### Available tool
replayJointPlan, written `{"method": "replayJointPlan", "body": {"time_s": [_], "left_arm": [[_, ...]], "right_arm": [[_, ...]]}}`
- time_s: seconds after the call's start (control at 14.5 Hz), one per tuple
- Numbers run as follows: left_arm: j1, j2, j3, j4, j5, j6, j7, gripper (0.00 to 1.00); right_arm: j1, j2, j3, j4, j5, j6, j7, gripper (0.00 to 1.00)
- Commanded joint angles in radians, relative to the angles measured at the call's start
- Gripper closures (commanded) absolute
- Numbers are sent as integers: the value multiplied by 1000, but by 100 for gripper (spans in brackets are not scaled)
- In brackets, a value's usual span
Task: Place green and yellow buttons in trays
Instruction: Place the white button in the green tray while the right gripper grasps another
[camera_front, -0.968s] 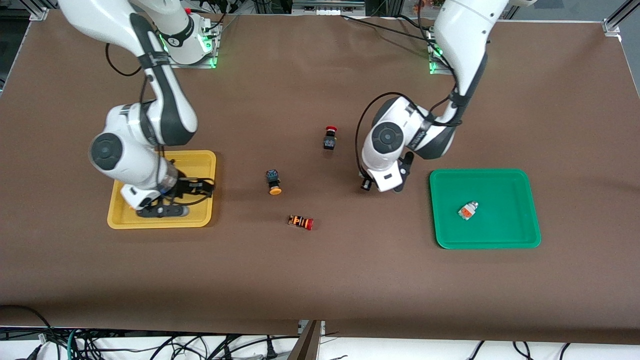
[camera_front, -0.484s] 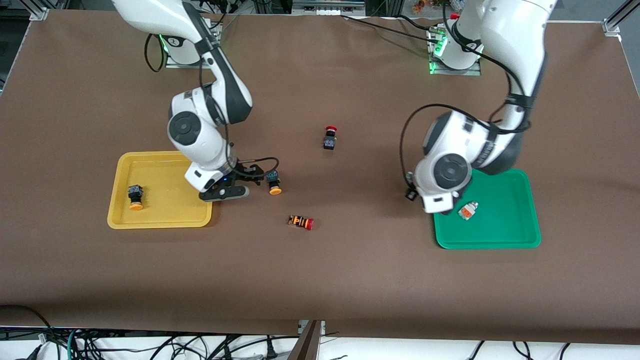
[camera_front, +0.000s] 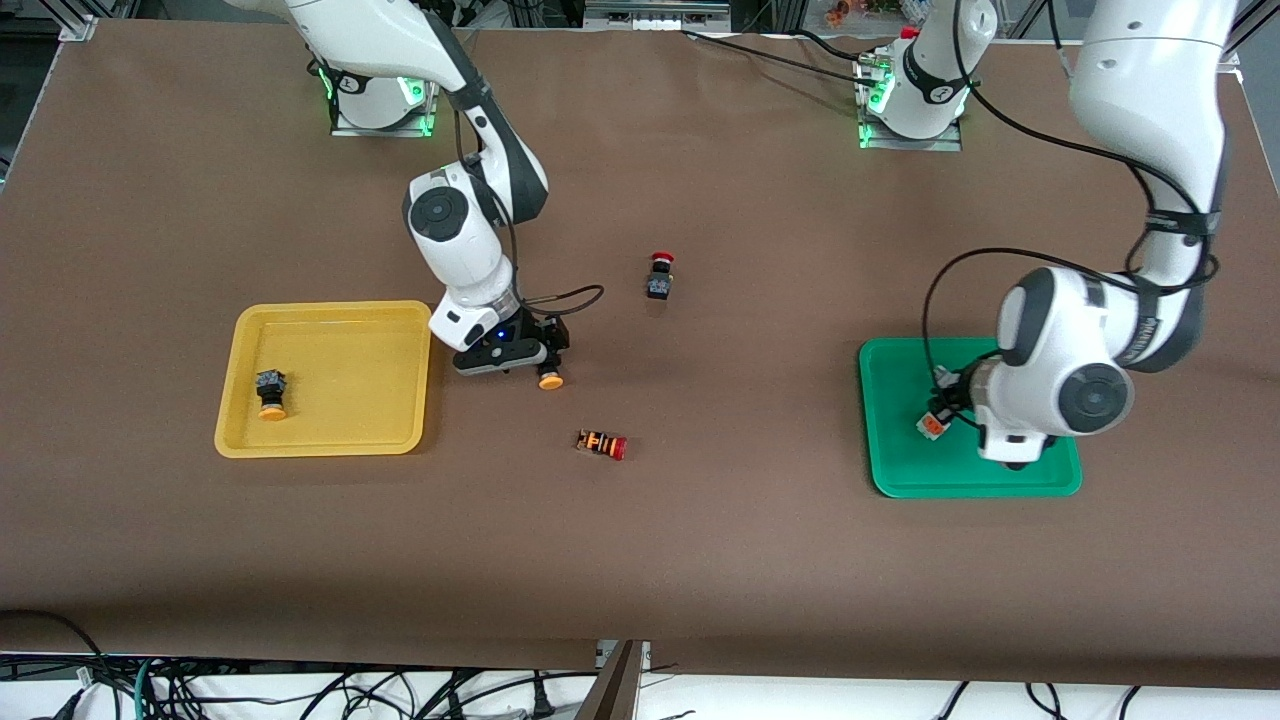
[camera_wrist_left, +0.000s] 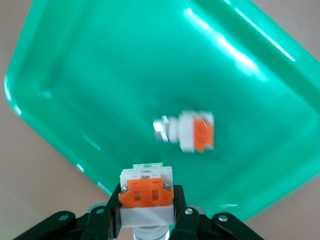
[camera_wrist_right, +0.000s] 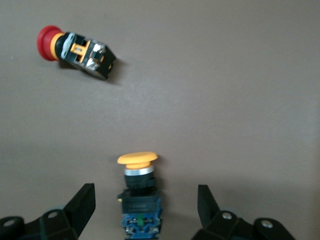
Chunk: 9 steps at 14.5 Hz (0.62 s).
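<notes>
My left gripper (camera_wrist_left: 146, 194) is shut on a white-bodied button (camera_wrist_left: 146, 186) with an orange block and holds it just over the green tray (camera_wrist_left: 90, 65). A second white button (camera_wrist_left: 187, 131) lies in that tray (camera_front: 880, 480) and also shows in the front view (camera_front: 932, 426), where the arm's wrist hides part of my left gripper. My right gripper (camera_wrist_right: 145, 204) is open, still above the table, its fingers (camera_wrist_right: 82, 200) on either side of a black button with a yellow cap (camera_wrist_right: 137, 159), apart from it. That button (camera_front: 548, 378) lies beside the yellow tray (camera_front: 325, 442), which holds another yellow-capped button (camera_front: 270, 393).
A black button with a red cap (camera_front: 659, 275) stands near the table's middle. An orange-striped button with a red cap (camera_front: 602, 444) lies nearer to the front camera than the right gripper and shows in the right wrist view (camera_wrist_right: 75, 50).
The right arm left a yellow-capped button in the yellow tray and moved to the one on the table. The left arm swung from the table's middle to over the green tray.
</notes>
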<state>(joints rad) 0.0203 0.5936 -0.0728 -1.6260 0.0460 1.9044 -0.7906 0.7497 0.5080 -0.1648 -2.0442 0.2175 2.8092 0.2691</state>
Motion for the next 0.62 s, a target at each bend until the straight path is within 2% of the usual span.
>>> {"method": "replayJointPlan", "body": {"time_s": [0.0, 0.14, 0.21, 0.28, 0.35, 0.41, 0.55], "left_arm": [[76, 47, -16, -15, 23, 94, 132, 84], [124, 61, -18, -18, 22, 119, 241, 81], [127, 61, -18, -18, 22, 117, 257, 65], [125, 61, -18, -15, 22, 111, 251, 13], [124, 55, -18, -12, 15, 105, 245, 0], [118, 48, -24, -3, 14, 88, 226, 0], [106, -20, -32, 15, 8, -15, 188, 0]], "right_arm": [[26, 20, -12, -16, 8, 53, 12, 9], [45, 55, -12, -19, 8, 90, 10, 9], [51, 76, -12, -25, 8, 113, 10, 9], [51, 89, -12, -40, 7, 151, 7, 14], [53, 96, -12, -45, 7, 179, 1, 19], [54, 96, -12, -45, 7, 179, -2, 28], [56, 95, -12, -44, 7, 176, -7, 58]]}}
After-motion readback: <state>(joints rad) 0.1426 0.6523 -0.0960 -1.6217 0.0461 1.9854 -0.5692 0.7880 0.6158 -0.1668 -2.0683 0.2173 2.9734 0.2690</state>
